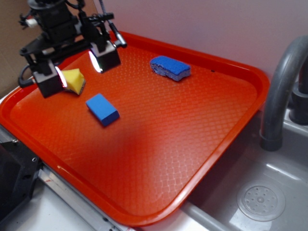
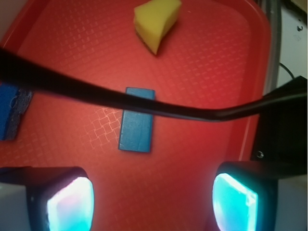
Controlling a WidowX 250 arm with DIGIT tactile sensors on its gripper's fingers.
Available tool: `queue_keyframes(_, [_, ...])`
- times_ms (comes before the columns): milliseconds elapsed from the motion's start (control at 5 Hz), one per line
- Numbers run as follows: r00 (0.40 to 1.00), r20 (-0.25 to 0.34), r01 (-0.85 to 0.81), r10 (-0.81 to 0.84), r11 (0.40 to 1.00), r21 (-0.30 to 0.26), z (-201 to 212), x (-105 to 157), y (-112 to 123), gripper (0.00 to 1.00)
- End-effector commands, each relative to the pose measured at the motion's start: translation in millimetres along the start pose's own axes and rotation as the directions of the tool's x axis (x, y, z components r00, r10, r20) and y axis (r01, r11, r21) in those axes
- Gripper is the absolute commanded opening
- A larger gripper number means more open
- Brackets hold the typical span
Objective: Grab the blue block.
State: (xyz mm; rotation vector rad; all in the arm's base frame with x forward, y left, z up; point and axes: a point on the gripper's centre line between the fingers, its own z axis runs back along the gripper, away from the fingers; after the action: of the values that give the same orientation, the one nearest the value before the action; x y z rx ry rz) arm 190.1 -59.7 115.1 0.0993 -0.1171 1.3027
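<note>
Grey sink basin point(image 1: 269, 192) with a curved grey faucet point(image 1: 281, 86) sits at 3 to 5 o'clock in the exterior view. Over its near side lies a large orange-red plastic tray with a diamond-textured floor point(image 1: 163, 139).

Three items on the tray. Small smooth solid-blue rectangular block point(image 1: 102, 109) lies flat at roughly 9 o'clock of tray centre, clear of everything around it. Yellow wedge-shaped sponge point(image 1: 74, 81) sits near it toward 10 o'clock, partly behind a gripper finger. Rough blue sponge with rounded edges and a paler underside point(image 1: 170, 67) rests toward 12 o'clock, well apart from the block.

Black WidowX gripper point(image 1: 77, 70) hangs above the tray's 10 o'clock corner, above the yellow sponge. Jaws spread wide, nothing between them. Finger pads point(image 1: 95, 61) glow white.

Wrist view: block point(image 2: 138, 119) lies lengthwise near frame centre, ahead of the open gap between the two lit pads point(image 2: 70, 204). A dark cable point(image 2: 144, 103) crosses the frame over the block. Yellow sponge point(image 2: 156, 21) at 12 o'clock; rough blue sponge point(image 2: 10, 111) cut off at 9 o'clock. Gripper point(image 2: 151, 204) not touching the block.
</note>
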Motion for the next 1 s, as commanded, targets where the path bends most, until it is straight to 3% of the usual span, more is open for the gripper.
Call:
queue_keyframes(0, [0.999,0.042,-0.025,0.025,1.0,-0.008,-20.0,18.2,4.9,1.0])
queue_keyframes(400, [0.994,0.109,-0.016,0.015,1.0,0.007,-45.8,24.8,10.5,1.0])
queue_keyframes(600, [0.987,0.16,-0.005,0.002,1.0,0.02,-55.8,27.3,4.7,1.0])
queue_keyframes(800, [0.985,0.174,-0.004,0.001,1.0,0.017,-63.9,33.4,-2.4,1.0])
